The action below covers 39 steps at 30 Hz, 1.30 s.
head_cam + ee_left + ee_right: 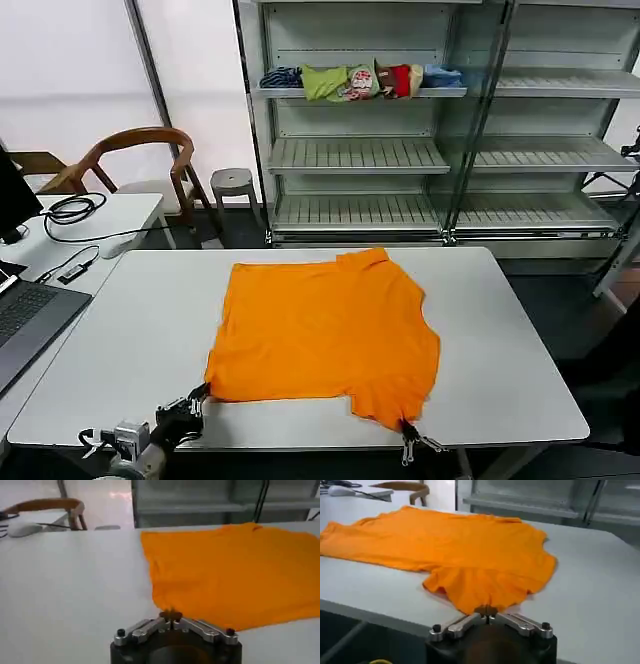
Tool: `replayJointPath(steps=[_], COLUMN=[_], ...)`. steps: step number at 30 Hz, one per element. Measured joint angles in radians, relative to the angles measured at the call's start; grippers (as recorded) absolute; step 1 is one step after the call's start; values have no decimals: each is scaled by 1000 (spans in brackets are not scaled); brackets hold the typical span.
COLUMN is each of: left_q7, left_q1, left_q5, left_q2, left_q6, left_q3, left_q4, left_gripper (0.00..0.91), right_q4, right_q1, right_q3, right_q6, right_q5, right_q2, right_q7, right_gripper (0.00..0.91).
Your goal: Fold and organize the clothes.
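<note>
Head view: the orange T-shirt (pixel 325 335) lies flat on the surface (pixel 520 340), its near edge pinched at both ends, the left gripper (pixel 200 392) and right gripper (pixel 408 432) each with fingers closed on fabric. Both holds look thin, right at the hem. If the lift is uneven, I judge either corner could slip free and spoil the fold.

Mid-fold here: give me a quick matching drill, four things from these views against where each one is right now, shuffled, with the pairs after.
Things:
1. left tool
2. right tool
3. orange T-shirt
4. bunched garments

Places:
A. in a row on an upper shelf of the rack behind the table
B. shut on the shirt's near corner on the robot's left
C. spread flat on the white table
D. shut on the sleeve at the near edge, on the robot's right

Pairs: 1-B, 2-D, 3-C, 4-A
</note>
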Motion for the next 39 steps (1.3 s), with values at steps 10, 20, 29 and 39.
replayJointPath(steps=[10, 20, 29, 39], left_q7=[21, 39, 48, 61], left_q1=[-54, -148, -238, -320], left_q5=[-69, -122, -147, -155], left_q2=[14, 15, 11, 16], left_q6=[-34, -58, -75, -86], left_q3=[9, 26, 46, 68], left_q4=[26, 92, 169, 256], left_gripper=[10, 10, 10, 10], right_q4=[-17, -77, -153, -248], right_q1=[96, 250, 375, 485], right_q3=[17, -3, -32, -54], right_q6=[-18, -48, -67, -71], right_q5=[50, 89, 98, 100], right_q2=[4, 8, 23, 40], right_q7=[4, 6, 4, 2], right_gripper=[0, 0, 0, 0])
